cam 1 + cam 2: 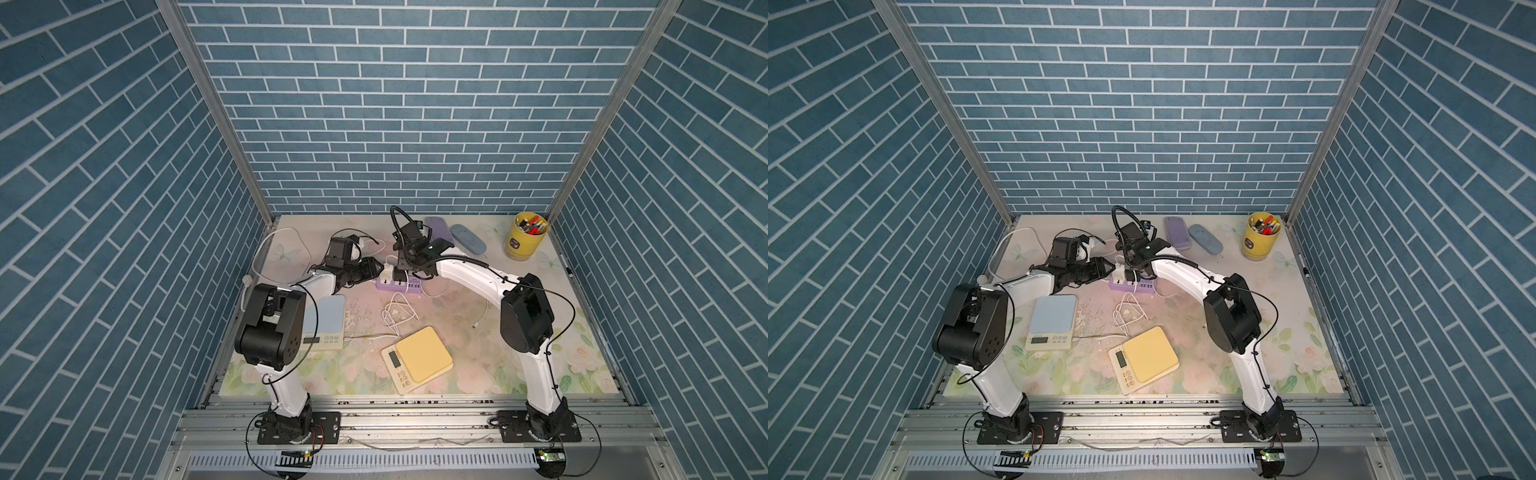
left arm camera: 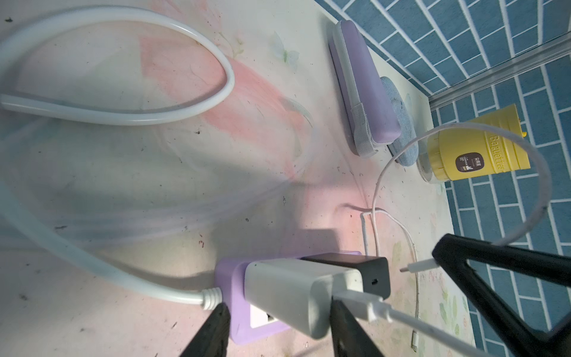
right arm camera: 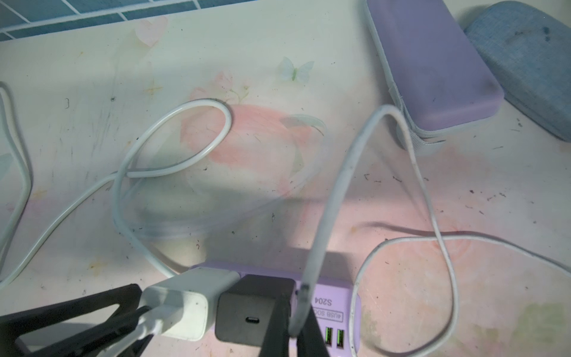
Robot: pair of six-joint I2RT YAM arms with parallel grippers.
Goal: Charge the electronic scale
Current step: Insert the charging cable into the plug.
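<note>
Two electronic scales lie near the front: a blue-topped one (image 1: 330, 309) half under my left arm, and a yellow-topped one (image 1: 422, 357). On the purple power strip (image 3: 335, 298) stand a white charger (image 2: 287, 290), cable attached, and a black charger (image 3: 250, 309) with its port bare. My left gripper (image 2: 278, 306) is open around the white charger: one finger touches it beside the cable and a small gap shows at the other finger. My right gripper (image 3: 295, 318) is shut on a white cable (image 3: 336, 185) just behind its plug (image 2: 417, 266), right beside the black charger.
A purple case (image 1: 438, 230), a blue case (image 1: 467, 237) and a yellow cup of pens (image 1: 525, 237) stand along the back wall. A coil of white cable (image 1: 397, 311) lies between the strip and the scales. The strip's thick cord (image 1: 266, 249) loops at the back left.
</note>
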